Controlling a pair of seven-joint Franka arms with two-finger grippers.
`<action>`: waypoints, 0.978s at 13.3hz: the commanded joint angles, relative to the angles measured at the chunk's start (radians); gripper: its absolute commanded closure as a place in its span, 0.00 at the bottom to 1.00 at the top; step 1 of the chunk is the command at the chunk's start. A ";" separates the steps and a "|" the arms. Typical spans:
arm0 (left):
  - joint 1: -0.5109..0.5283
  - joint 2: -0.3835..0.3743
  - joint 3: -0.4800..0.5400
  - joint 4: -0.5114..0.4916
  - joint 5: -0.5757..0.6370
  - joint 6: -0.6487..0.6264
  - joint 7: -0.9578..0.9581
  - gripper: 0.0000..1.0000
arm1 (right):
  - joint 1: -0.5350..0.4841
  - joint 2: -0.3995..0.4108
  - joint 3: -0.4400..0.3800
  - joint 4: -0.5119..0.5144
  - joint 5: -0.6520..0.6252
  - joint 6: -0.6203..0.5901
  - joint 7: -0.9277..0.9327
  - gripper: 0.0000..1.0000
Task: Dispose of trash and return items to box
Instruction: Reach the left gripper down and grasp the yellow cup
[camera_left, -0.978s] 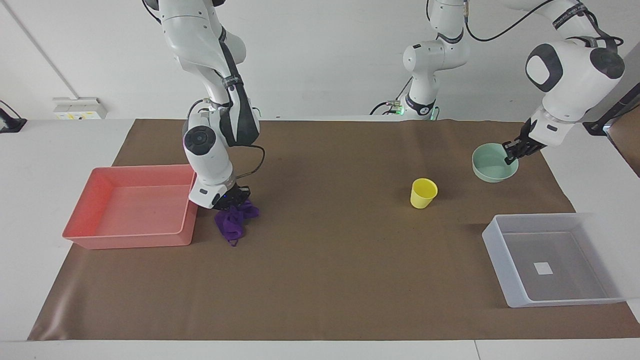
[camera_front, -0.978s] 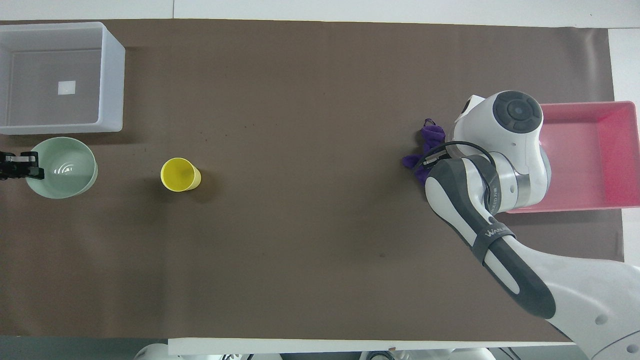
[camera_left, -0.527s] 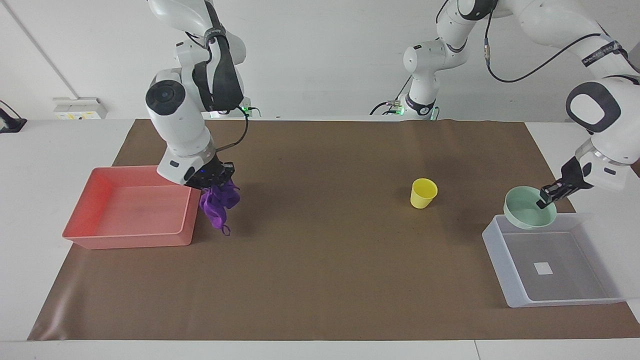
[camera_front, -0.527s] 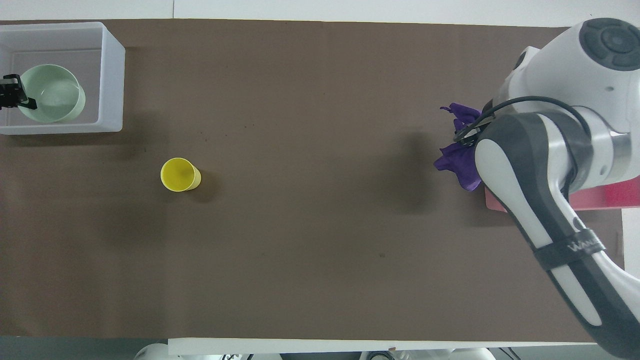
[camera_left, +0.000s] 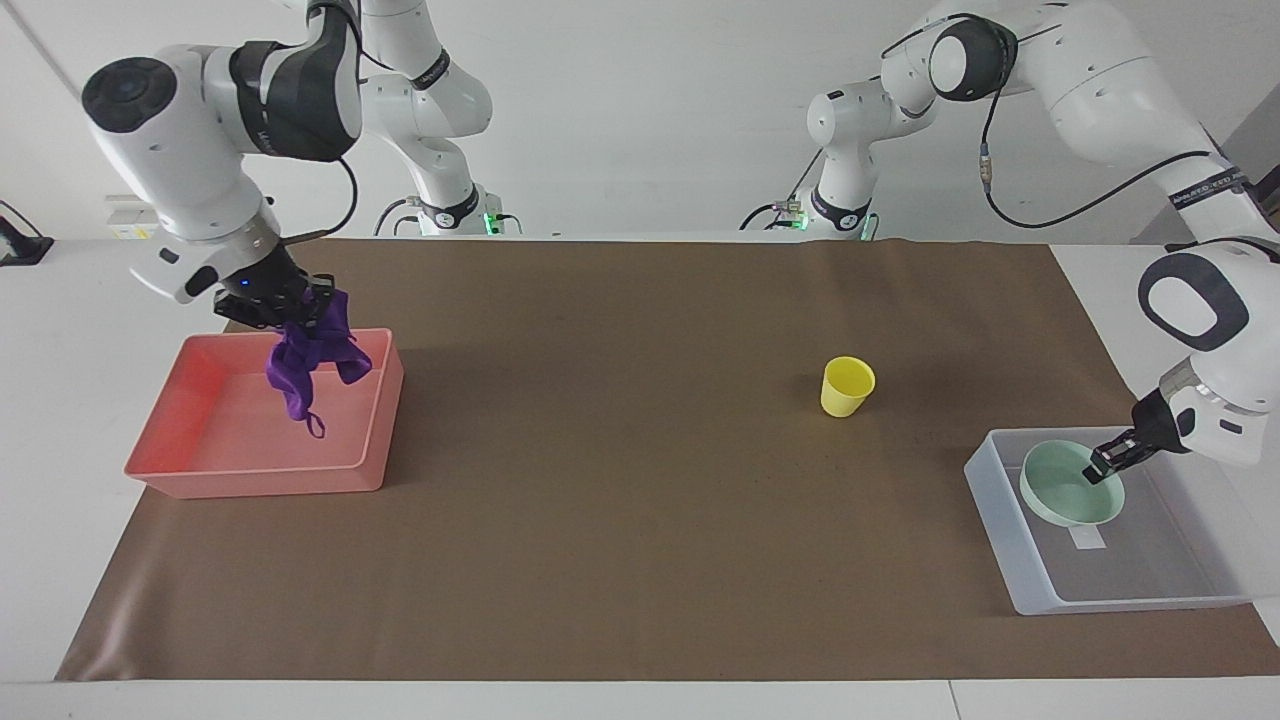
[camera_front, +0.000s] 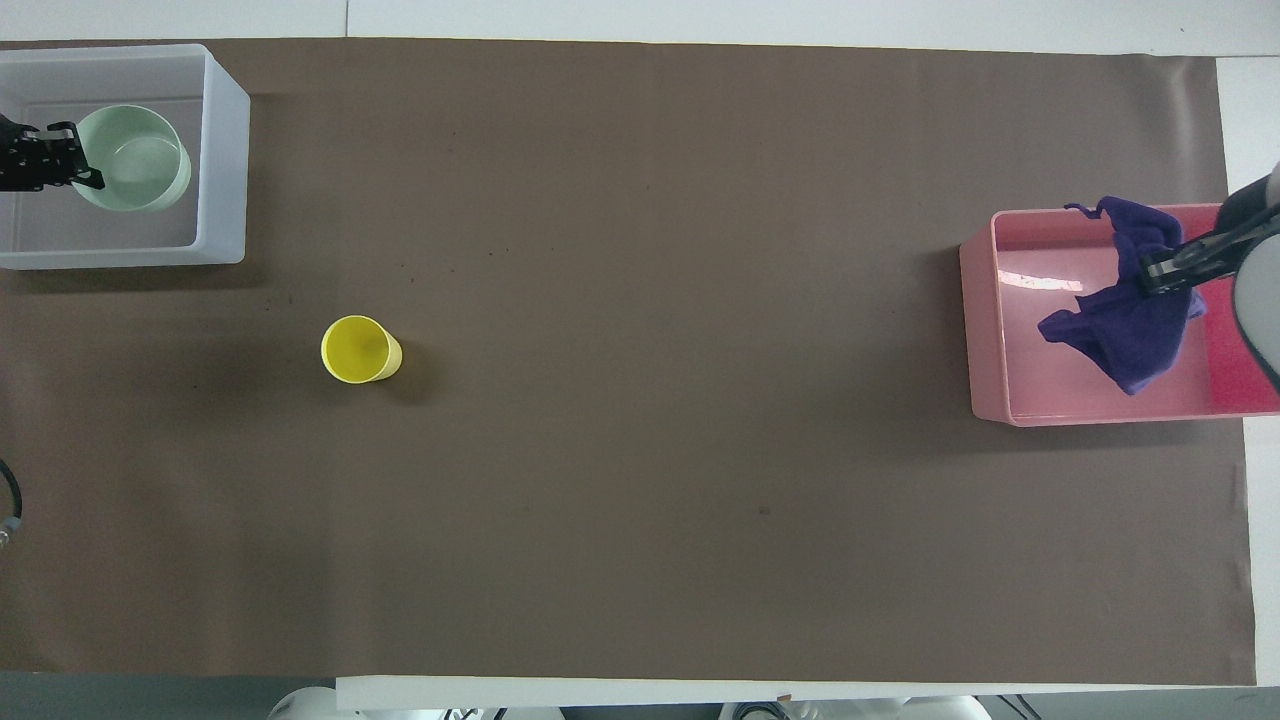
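Note:
My right gripper (camera_left: 300, 312) is shut on the purple cloth wad (camera_left: 300, 365) and holds it in the air over the pink tray (camera_left: 250, 480); the cloth hangs down with its thin loop lowest. It also shows in the overhead view (camera_front: 1125, 320), under the right gripper (camera_front: 1160, 270). My left gripper (camera_left: 1105, 462) is shut on the rim of the mint-green bowl (camera_left: 1060, 495) and holds it low inside the translucent box (camera_left: 1010, 560). I cannot tell whether the bowl rests on the floor. The yellow cup (camera_left: 847, 386) stands upright on the brown mat.
The pink tray (camera_front: 985, 330) lies at the right arm's end of the mat, the box (camera_front: 222, 150) at the left arm's end. The yellow cup (camera_front: 358, 349) stands nearer to the robots than the box. The bowl (camera_front: 135, 160) partly covers the box's white square.
My right gripper lifted the purple cloth off the mat and carried it over the pink tray. My left gripper carried the green bowl from the mat down into the box.

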 joint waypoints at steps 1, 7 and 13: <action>0.013 0.061 -0.002 0.029 -0.013 0.095 -0.006 1.00 | -0.107 -0.052 0.010 -0.114 -0.005 0.051 -0.078 0.98; 0.042 0.135 -0.002 0.030 -0.001 0.195 0.004 0.97 | -0.202 -0.107 0.010 -0.356 -0.014 0.285 -0.120 0.91; -0.007 -0.057 0.016 -0.107 0.016 0.213 -0.003 0.00 | -0.216 -0.105 0.012 -0.378 -0.013 0.315 -0.155 0.05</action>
